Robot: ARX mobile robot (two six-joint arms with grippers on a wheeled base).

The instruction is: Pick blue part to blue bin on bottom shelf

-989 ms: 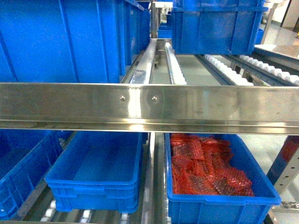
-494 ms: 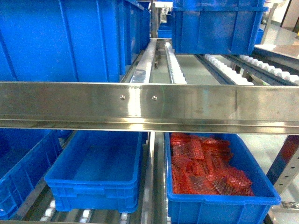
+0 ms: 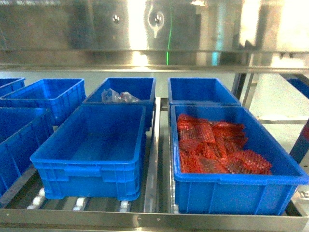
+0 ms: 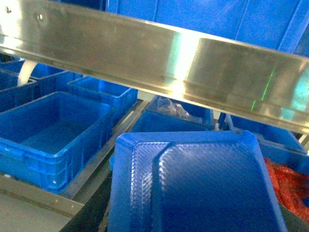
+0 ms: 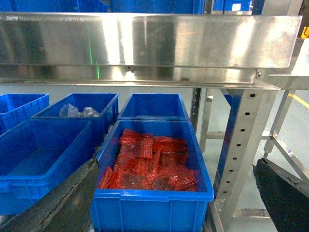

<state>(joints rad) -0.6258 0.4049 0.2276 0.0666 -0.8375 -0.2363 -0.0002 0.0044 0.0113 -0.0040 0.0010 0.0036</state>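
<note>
While the smooth plastic blue bin (image 3: 91, 145) sits bare on the steel bottom shelf (image 3: 154, 218), a textured blue part (image 4: 193, 186) fills the left wrist view; the left claw is most likely holding something, and the right claw is open.

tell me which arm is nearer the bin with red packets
Right: its wrist view looks straight into that bin. The left arm is off to its left, seeing the red packets only at its view's edge.
</note>
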